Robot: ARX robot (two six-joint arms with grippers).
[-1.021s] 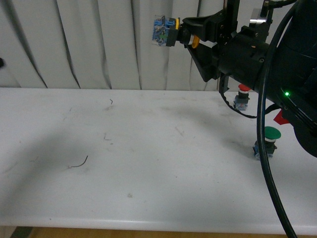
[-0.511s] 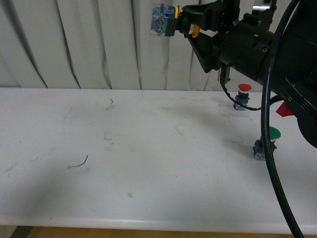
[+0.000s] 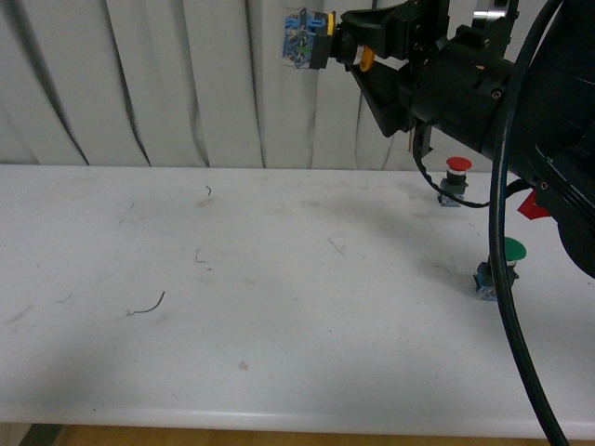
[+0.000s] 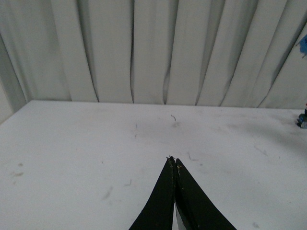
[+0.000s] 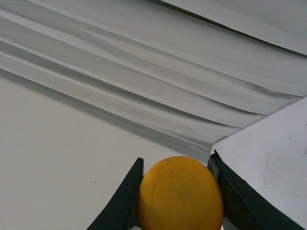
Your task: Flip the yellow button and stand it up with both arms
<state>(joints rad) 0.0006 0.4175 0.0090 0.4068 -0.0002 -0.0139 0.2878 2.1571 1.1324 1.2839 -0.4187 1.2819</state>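
high at 12 o'clock of the front view, well clear of the table (image 3: 279,316): yellow button (image 3: 311,42), turned on its side before the pleated white curtain (image 3: 139,84); blue-grey base toward 9 o'clock, yellow-orange cap toward 3 o'clock and into the right gripper (image 3: 351,48); clamped narrow on the yellow button, one black finger above, one below; behind it, filling the view from 1 to 4 o'clock, the bulky black right arm (image 3: 474,93), with a red tag (image 3: 528,206) at 3 o'clock and a thick black cable (image 3: 507,316) dropping toward 5 o'clock.

on the table at 3 o'clock, upright near the curtain's foot: red-capped button (image 3: 455,178); nearer the camera, toward 4 o'clock, green-capped button (image 3: 502,265), also upright, partly behind the cable; the two well apart; at 8 o'clock a small curled dark thread (image 3: 149,305) on the white top.

right wrist view: yellow button (image 5: 181,194) seen cap-on, round and orange-yellow, wedged in the right gripper (image 5: 176,163) between two black fingers (image 5: 122,201), touching both; curtain folds behind, a corner of the table (image 5: 273,158) beside.

left wrist view: left gripper (image 4: 172,160) pinched together, finger against finger down to the tips, nothing held between; pointed out over the table (image 4: 72,158), with the curtain (image 4: 153,48) beyond; not seen in the front view.
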